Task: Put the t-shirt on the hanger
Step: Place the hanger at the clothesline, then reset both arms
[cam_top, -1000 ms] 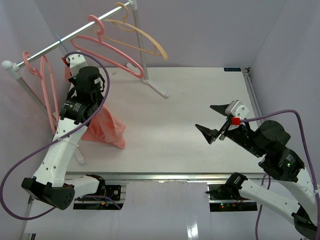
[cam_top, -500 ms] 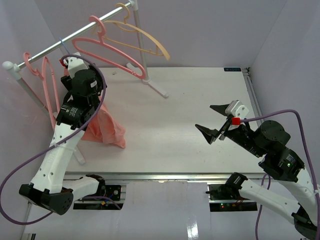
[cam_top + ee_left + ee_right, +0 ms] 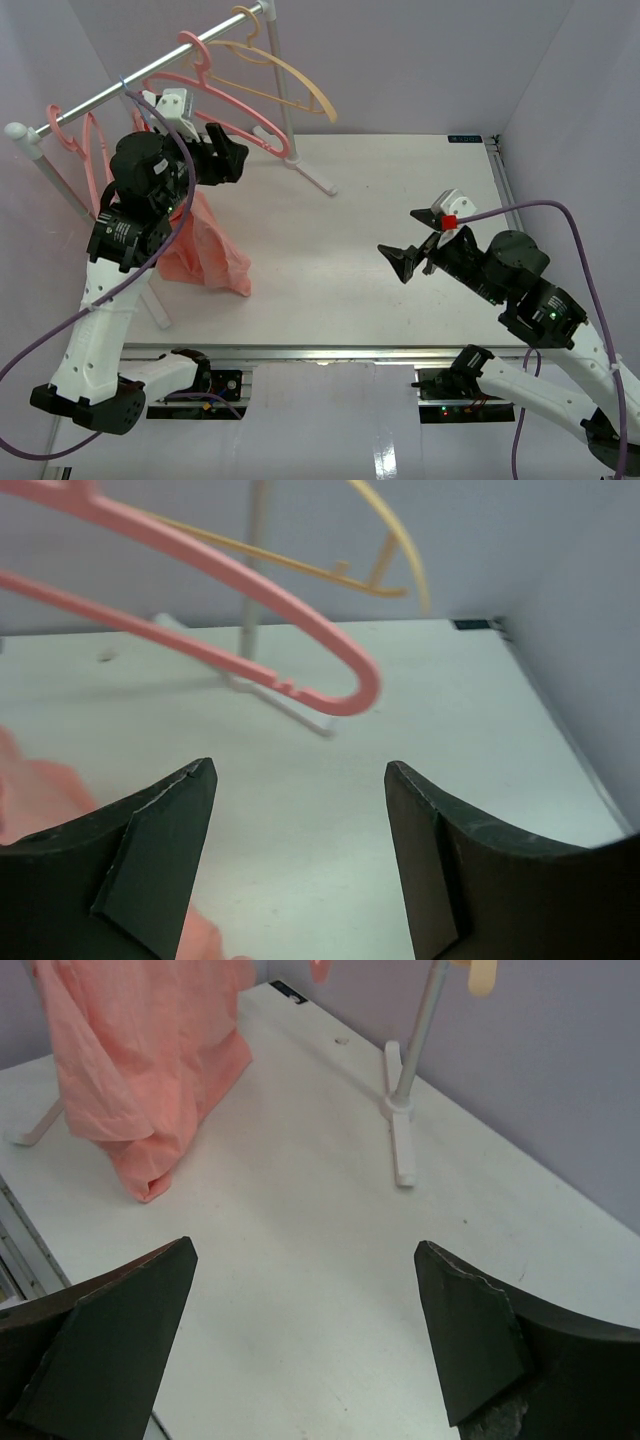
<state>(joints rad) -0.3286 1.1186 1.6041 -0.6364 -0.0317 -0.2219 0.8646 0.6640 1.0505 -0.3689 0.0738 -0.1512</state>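
The salmon-pink t-shirt (image 3: 207, 255) hangs below the rail at the left, its lower end bunched on the table. It also shows in the right wrist view as the t-shirt (image 3: 140, 1050), top left, and in the left wrist view as a strip of t-shirt (image 3: 30, 790) at the lower left. Of the light-blue wire hanger only the hook (image 3: 126, 87) shows on the rail; my left arm hides the rest. My left gripper (image 3: 231, 160) (image 3: 300, 770) is open and empty, just right of the shirt's top. My right gripper (image 3: 397, 232) (image 3: 305, 1250) hovers open and empty over mid-table.
A metal rail (image 3: 160, 70) carries thick pink hangers (image 3: 235, 112) and a pale orange hanger (image 3: 295, 82). Another pink hanger (image 3: 95, 185) hangs at the far left. The rack's post and white foot (image 3: 318, 180) stand at the table's back. Walls close in on both sides.
My left gripper has opened and swung right, away from the shirt's top near the rail. The right arm has shifted slightly left, still open.
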